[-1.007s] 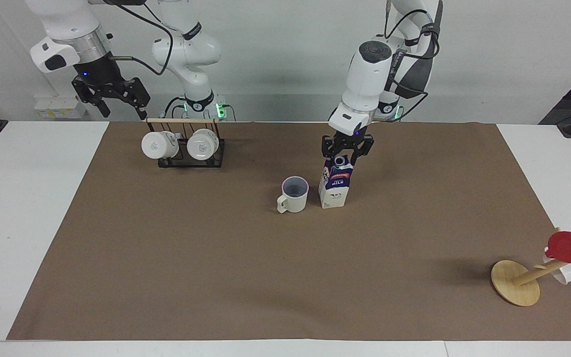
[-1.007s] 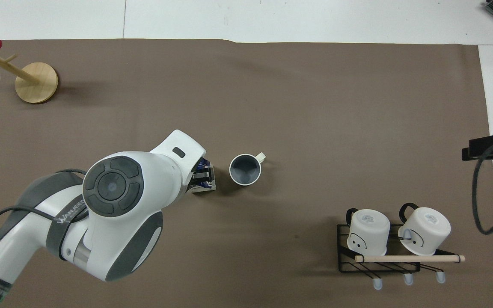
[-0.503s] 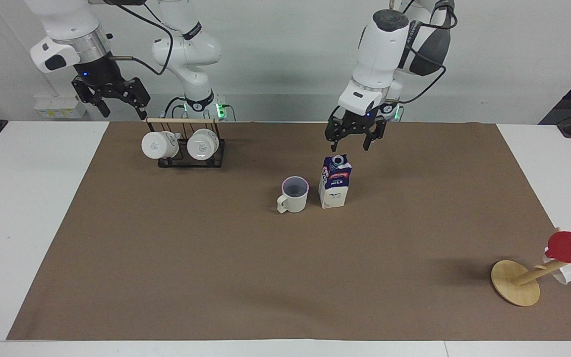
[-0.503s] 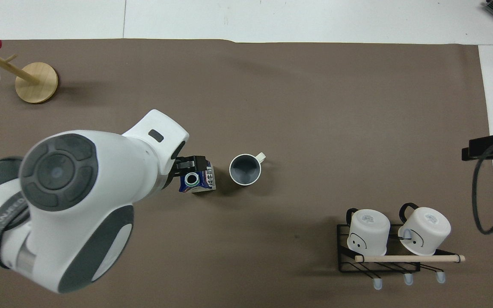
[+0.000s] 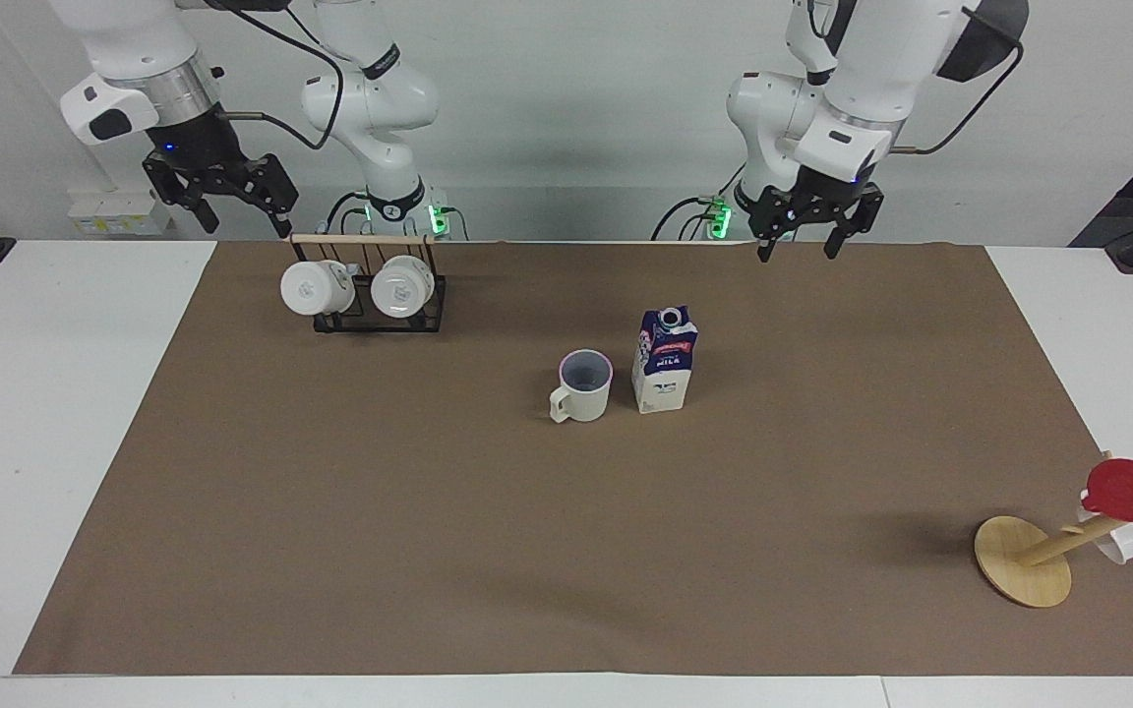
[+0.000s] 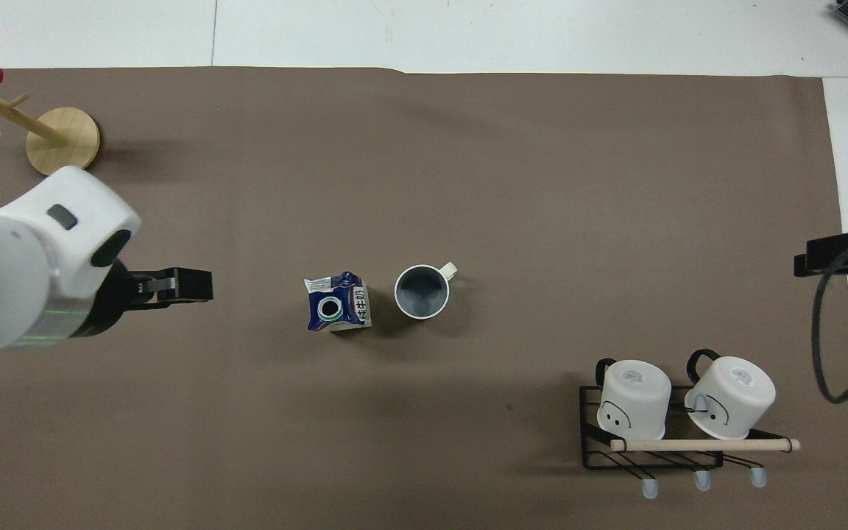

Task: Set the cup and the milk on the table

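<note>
The white bench (image 5: 55,413) carries a wide brown mat (image 5: 429,531). Near the mat's middle the cup (image 5: 583,385) and the milk (image 5: 665,359) stand upright just beside each other, apart. A black rack (image 5: 370,313) holding two white mugs stands nearer the robots, toward the right arm's end. A wooden cup stand (image 5: 1024,560) sits at the left arm's end.

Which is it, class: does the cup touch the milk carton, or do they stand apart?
Apart. The overhead view shows a strip of brown mat between the cup and the milk carton; the facing view shows that gap too.
</note>
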Robot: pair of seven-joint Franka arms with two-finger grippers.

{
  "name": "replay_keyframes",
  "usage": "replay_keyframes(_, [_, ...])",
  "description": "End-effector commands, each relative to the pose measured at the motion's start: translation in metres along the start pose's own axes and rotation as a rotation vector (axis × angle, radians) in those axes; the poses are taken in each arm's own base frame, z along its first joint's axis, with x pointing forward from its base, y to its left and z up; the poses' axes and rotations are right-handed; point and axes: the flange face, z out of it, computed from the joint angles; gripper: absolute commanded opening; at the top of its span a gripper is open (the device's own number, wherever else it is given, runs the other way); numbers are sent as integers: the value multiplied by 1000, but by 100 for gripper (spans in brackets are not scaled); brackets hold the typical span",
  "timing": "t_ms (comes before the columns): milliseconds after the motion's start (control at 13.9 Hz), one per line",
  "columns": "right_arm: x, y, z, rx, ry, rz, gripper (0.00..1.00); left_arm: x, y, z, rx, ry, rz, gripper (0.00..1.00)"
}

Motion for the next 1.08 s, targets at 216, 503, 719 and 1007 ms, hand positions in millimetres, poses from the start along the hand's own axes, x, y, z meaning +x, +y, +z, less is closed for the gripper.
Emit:
replay_keyframes(216, [1, 2, -1, -6, 5, 13, 100, 5, -74, -5, 8, -56, 17, 100])
replay_keyframes(503, [0, 0, -1, -10, 5, 9, 100, 9, -106, -12, 9, -61, 1, 100])
replay_keyframes(719, [1, 0, -1, -10, 7, 10, 100, 10, -113, -23, 9, -67, -17, 100])
replay_keyframes(1007, [0, 0, -1, -10, 5, 13, 100, 15, -123, -31, 11, -61, -40, 100])
